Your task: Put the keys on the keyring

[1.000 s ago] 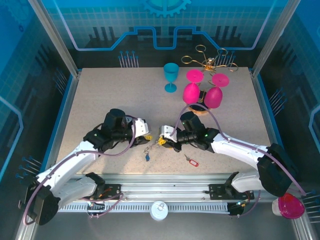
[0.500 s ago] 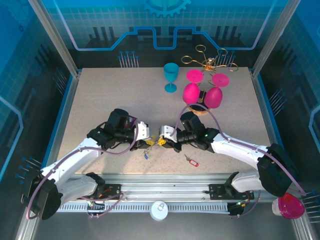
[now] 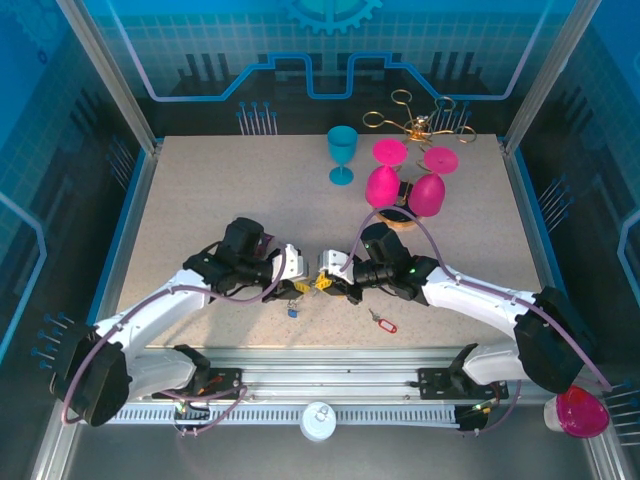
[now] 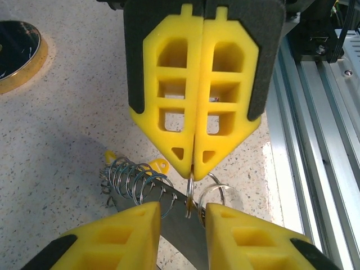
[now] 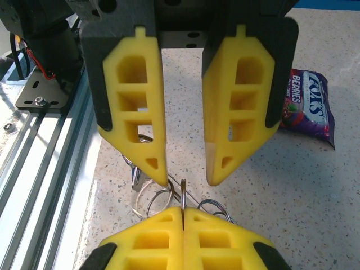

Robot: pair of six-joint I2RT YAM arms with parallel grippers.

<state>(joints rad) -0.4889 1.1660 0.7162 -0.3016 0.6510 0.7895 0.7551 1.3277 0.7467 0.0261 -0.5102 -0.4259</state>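
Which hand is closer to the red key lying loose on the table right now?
Right. The right hand sits just left of the red key and a little further back; the left hand is further left, on the right hand's far side.

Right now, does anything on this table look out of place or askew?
Two pink goblets at the back right appear upside down, bases up, unlike the upright teal goblet. A red-headed key lies alone near the front edge.
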